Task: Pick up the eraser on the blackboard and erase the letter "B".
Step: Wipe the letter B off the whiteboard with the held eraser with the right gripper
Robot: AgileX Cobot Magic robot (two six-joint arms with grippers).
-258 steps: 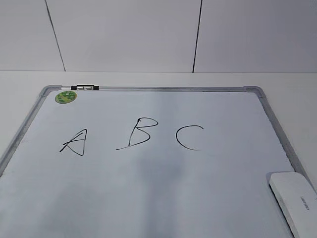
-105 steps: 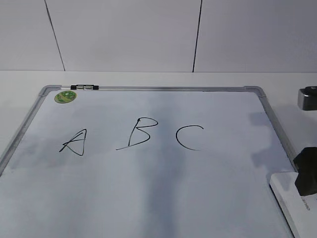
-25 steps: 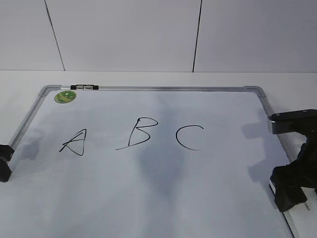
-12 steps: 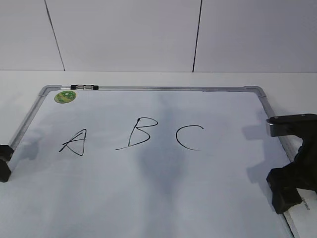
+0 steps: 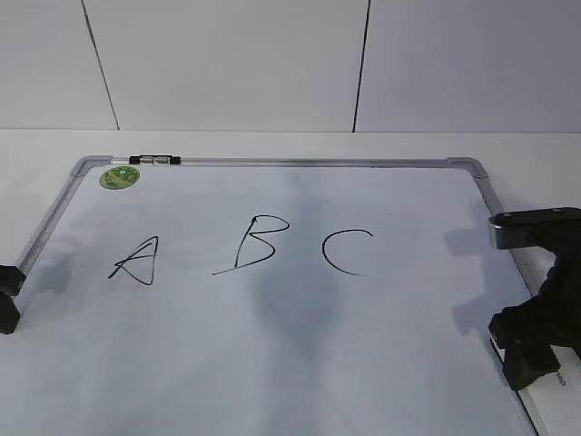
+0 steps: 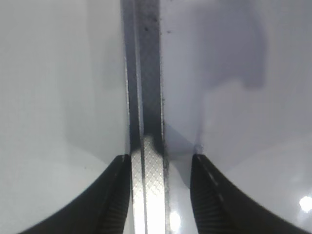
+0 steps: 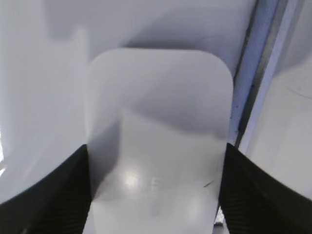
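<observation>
The eraser [image 7: 158,107], a white rounded block, lies at the right edge of the blackboard [image 5: 300,363]; only its near end [image 5: 563,409] shows in the exterior view. My right gripper [image 7: 155,151] has both fingers flush against its long sides and shows in the exterior view [image 5: 536,336] too. The letter "B" [image 5: 254,243] is whole, in the board's middle, far left of that gripper. My left gripper [image 6: 161,158] is open, astride the board's left frame rail [image 6: 146,97], and shows at the left edge [image 5: 7,295].
A black "A" [image 5: 136,261] and "C" [image 5: 345,252] flank the "B". A green sticker [image 5: 119,178] and a small marker [image 5: 154,161] sit at the board's far left corner. The right frame rail [image 7: 263,73] runs beside the eraser.
The right gripper came in from the right, settled over the eraser and shifted only slightly in the last second. The left gripper arrived at the left rail and stays there.
</observation>
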